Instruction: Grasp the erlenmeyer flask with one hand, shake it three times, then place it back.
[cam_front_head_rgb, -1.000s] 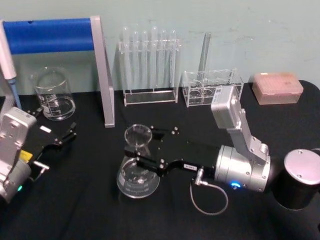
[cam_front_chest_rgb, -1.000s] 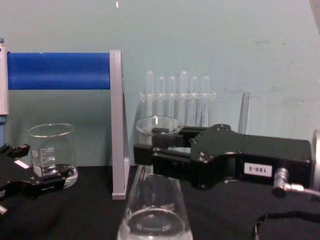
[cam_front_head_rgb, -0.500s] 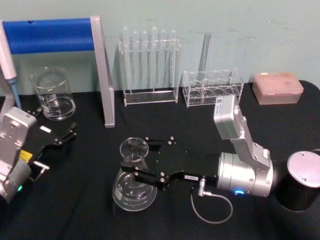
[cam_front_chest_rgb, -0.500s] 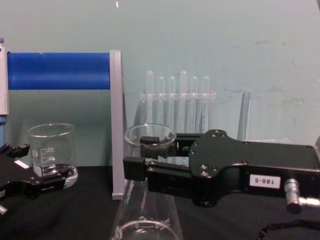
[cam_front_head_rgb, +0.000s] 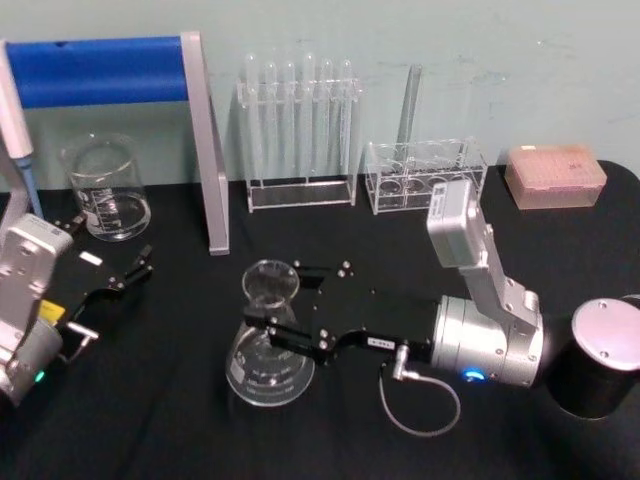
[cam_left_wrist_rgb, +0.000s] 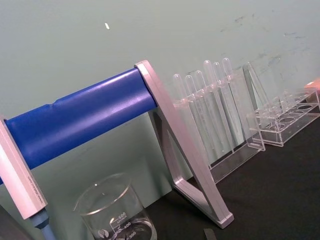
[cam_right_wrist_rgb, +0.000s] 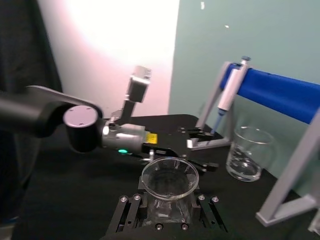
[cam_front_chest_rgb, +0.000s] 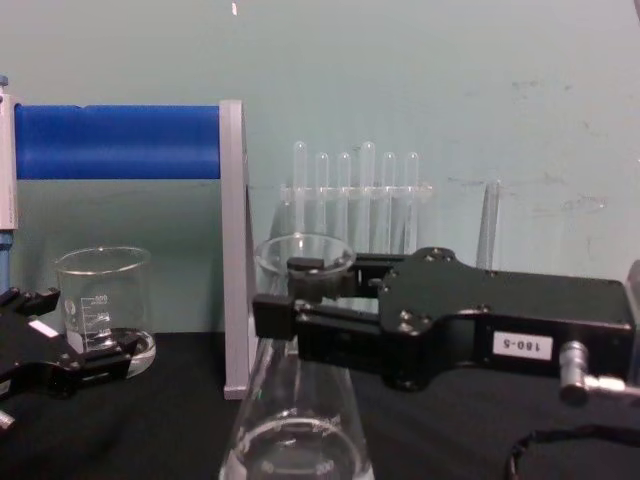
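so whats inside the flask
A little clear liquid seems to lie at the bottom of the flask, nothing else; the right claw, shut on the neck, covers that part.

I am working in a laboratory, at a bench set up for wet chemistry. Along the pale green wall (cam_front_head_rgb: 520, 60) at the top of the head view I see a clear plastic rack of tall glass test tubes (cam_front_head_rgb: 298, 130), a lower clear rack (cam_front_head_rgb: 425, 180) to its right, and a pink plastic box (cam_front_head_rgb: 555, 175) at the upper right. A graduated straight-walled glass beaker (cam_front_head_rgb: 105, 190) and a white pipette (cam_front_head_rgb: 18, 140) beside a blue-barred metal stand (cam_front_head_rgb: 100, 70) sit at the upper left. A clear glass conical erlenmeyer flask (cam_front_head_rgb: 258, 372) shows mid-frame over the black table covering (cam_front_head_rgb: 170, 425).
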